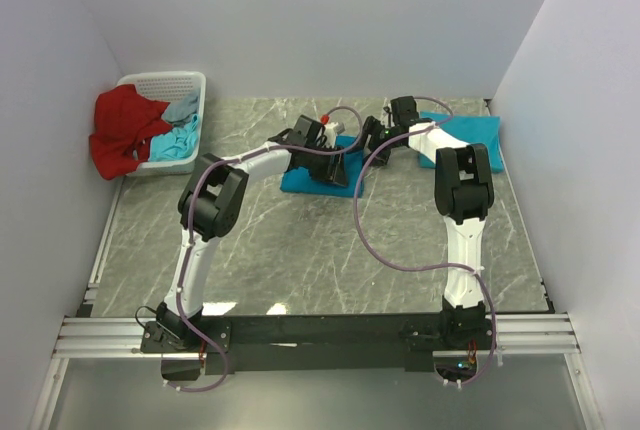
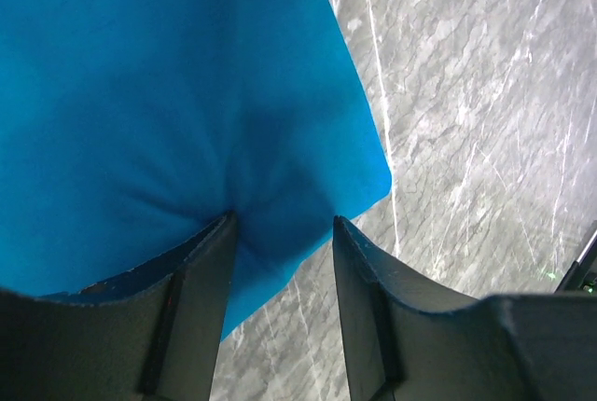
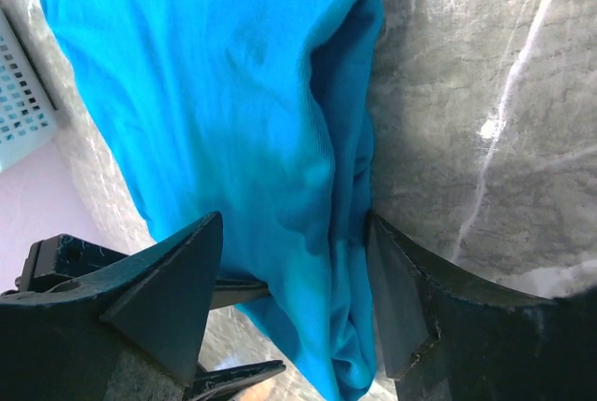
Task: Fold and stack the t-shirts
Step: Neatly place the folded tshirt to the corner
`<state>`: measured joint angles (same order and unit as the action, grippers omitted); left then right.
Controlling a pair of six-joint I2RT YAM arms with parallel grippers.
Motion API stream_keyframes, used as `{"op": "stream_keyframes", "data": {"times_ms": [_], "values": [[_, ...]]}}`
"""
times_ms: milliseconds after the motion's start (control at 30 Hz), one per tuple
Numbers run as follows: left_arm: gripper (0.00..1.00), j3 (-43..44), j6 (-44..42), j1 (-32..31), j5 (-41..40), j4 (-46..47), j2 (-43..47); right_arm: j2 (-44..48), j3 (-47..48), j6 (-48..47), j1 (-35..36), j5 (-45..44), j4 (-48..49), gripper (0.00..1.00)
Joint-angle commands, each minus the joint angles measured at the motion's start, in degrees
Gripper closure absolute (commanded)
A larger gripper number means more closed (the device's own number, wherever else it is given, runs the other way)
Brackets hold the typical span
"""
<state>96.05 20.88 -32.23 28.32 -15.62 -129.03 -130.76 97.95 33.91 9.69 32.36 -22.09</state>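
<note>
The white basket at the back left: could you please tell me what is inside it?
A red garment spills over the left rim of the basket, with light blue cloth beside it. Whatever lies beneath them is covered.

The left arm (image 1: pixel 210 200) and the right arm (image 1: pixel 462 185) are being held stretched forward from their bases and bent inward at the elbows, with the left gripper (image 2: pixel 283 224) and the right gripper (image 3: pixel 294 224) being held near each other, pointed downward, jaws parted.
</note>
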Motion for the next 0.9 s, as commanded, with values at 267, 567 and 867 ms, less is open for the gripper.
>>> {"op": "stream_keyframes", "data": {"times_ms": [267, 567, 867], "values": [[0.48, -1.1, 0.1, -0.6, 1.0, 1.1, -0.3, -3.6, 0.8, -1.1, 3.0, -4.8, -5.8, 0.40], [0.48, -1.4, 0.2, -0.6, 1.3, 1.6, -0.3, -4.2, 1.5, -1.0, 3.2, -3.8, -4.5, 0.70], [0.45, -2.3, -1.4, -0.2, -1.6, 0.4, 7.3, -2.4, 2.9, -8.2, 2.8, -9.5, -4.3, 1.00]]}}
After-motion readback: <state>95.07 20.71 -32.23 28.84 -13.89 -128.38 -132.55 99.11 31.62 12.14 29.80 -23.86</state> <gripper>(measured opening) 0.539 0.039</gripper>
